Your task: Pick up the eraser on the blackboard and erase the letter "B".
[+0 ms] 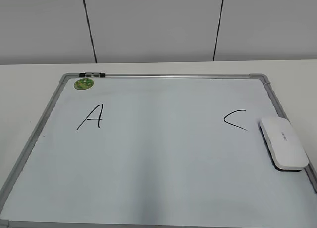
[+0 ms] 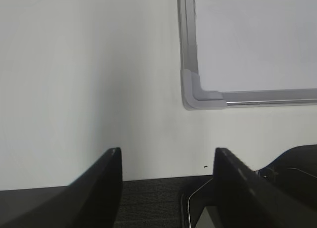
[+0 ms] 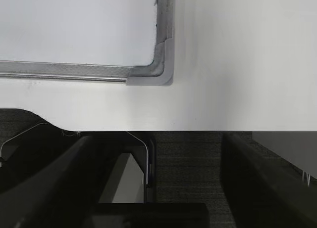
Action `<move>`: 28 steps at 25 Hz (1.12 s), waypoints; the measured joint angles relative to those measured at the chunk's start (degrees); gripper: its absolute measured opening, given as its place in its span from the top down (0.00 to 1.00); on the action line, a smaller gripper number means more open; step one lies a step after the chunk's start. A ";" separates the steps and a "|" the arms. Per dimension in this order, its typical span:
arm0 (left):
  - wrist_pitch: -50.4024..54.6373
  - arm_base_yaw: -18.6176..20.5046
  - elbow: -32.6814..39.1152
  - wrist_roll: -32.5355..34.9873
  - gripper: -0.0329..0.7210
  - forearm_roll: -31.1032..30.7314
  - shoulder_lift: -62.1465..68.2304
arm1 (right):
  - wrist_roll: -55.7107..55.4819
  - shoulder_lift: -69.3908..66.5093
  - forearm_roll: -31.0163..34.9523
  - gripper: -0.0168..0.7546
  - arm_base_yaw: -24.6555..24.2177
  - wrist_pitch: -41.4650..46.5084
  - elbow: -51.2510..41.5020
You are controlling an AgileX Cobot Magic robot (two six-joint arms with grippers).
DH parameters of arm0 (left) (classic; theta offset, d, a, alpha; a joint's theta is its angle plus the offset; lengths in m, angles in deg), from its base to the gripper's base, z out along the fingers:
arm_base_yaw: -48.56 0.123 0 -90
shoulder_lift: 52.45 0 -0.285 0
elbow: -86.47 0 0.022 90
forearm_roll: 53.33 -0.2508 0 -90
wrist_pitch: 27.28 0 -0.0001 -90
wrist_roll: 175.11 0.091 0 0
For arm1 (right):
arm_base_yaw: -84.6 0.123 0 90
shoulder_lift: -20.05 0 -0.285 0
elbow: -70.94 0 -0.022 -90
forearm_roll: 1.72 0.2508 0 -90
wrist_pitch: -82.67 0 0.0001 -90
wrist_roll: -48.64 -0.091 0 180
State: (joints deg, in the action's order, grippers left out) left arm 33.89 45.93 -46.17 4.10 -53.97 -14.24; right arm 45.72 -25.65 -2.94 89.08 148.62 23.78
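Exterior view: a matte white desk (image 1: 29, 84) was backed by pale grey wall panels (image 1: 148, 25). On it lay the grey-framed white rectangular blackboard (image 1: 163, 75); the smooth white oblong plastic eraser (image 1: 283, 142) rested at its right edge, beside a black "C" (image 1: 235, 119).

Left wrist view: the left hand (image 2: 167, 161) was held open over bare desk, near a rounded corner cap.

Right wrist view: the right hand (image 3: 157, 149) was likewise spread, empty.

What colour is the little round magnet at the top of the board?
Green, with a paler yellowish pattern. The magnet shows best in the exterior view, by the board's top-left corner.
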 joint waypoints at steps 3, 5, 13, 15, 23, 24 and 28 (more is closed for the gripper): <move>0.28 0.00 0.33 -0.24 0.38 -0.34 -0.35 | 1.50 0.00 -0.09 0.24 0.00 0.05 0.00; 0.28 0.00 0.33 -0.24 0.38 -0.46 -0.35 | 3.76 0.09 -0.13 0.24 0.00 0.05 0.00; 0.37 0.00 0.47 -0.24 0.38 -0.67 -0.40 | 9.24 0.09 1.23 0.24 0.00 -1.70 -0.24; 0.37 0.00 0.47 -0.34 0.38 -0.67 -0.40 | 10.25 0.09 1.74 0.24 0.00 -2.09 -0.45; 0.37 0.00 0.47 -0.34 0.38 -0.67 -0.40 | 11.64 0.09 2.13 0.24 0.00 -2.21 -0.59; 0.37 0.00 0.47 -0.34 0.38 -0.67 -0.40 | 11.64 0.09 2.13 0.24 0.00 -2.21 -0.59; 0.37 0.00 0.47 -0.34 0.38 -0.67 -0.40 | 11.77 0.09 2.13 0.24 0.00 -2.21 -0.59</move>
State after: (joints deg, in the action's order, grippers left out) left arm 34.26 45.93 -45.70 3.76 -54.64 -14.64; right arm 57.49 -25.56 -0.81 89.08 146.41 23.18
